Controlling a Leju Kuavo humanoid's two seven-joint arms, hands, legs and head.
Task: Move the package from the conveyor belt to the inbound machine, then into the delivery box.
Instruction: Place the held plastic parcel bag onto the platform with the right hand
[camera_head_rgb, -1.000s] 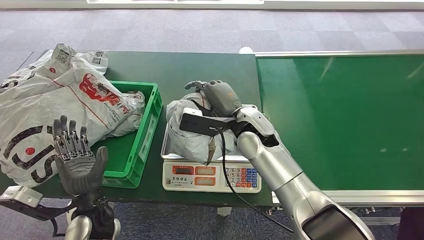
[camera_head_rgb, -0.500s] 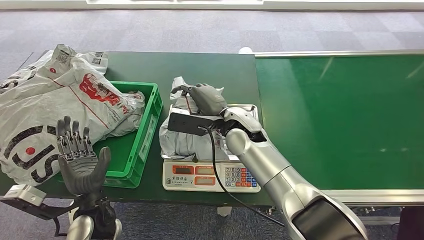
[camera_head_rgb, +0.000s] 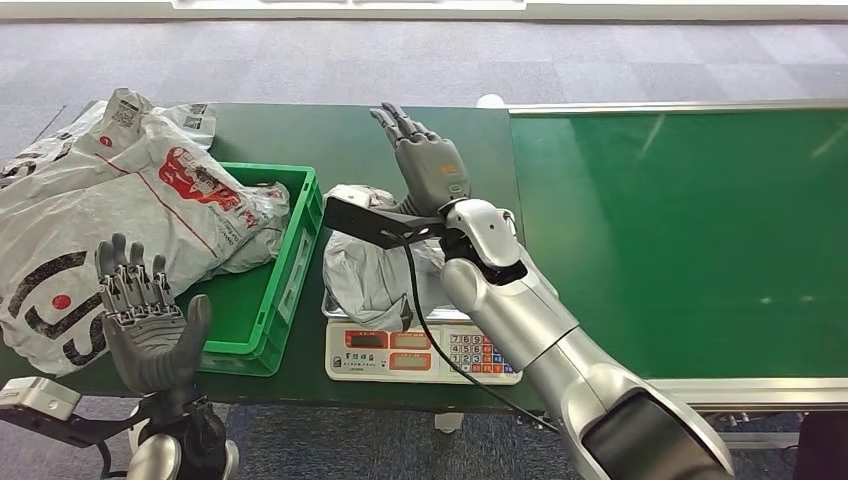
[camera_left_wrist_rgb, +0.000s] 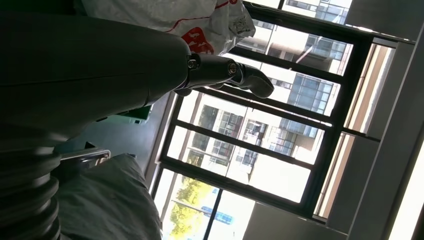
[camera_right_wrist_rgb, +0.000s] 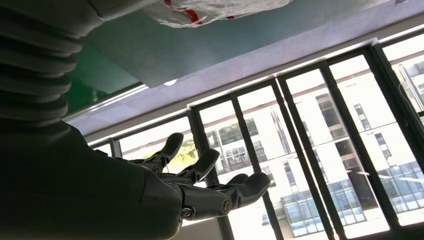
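— What changed just now?

— Look at the package (camera_head_rgb: 375, 270) first: lying crumpled on the tray of the scale (camera_head_rgb: 420, 352), let go of. Then look at the right hand (camera_head_rgb: 428, 168): pressed down on that package a moment ago, now lifted above, fingers straight and spread apart, holding nothing.

— So done with the first part?

— Looks that way. Off the belt and onto the weighing machine. Not yet in the green box (camera_head_rgb: 303, 262), so probably one more pick-up and a short carry to the left.

— What else, starting from the left?

— See the left hand (camera_head_rgb: 150, 322), palm up near the front edge of the table (camera_head_rgb: 300, 130), fingers apart, nothing inside. Behind that, big white bags (camera_head_rgb: 110, 200), piled partly on the table and partly in the green box. Only some bare green floor left on the near side of the box.

— Anything in the way?

— Maybe the box wall, just beside the scale: probably need to lift over. Also mind the black cable (camera_head_rgb: 425, 325) hanging from the right wrist across the front of the scale. Far right, the green belt (camera_head_rgb: 680, 240), well apart from the package.
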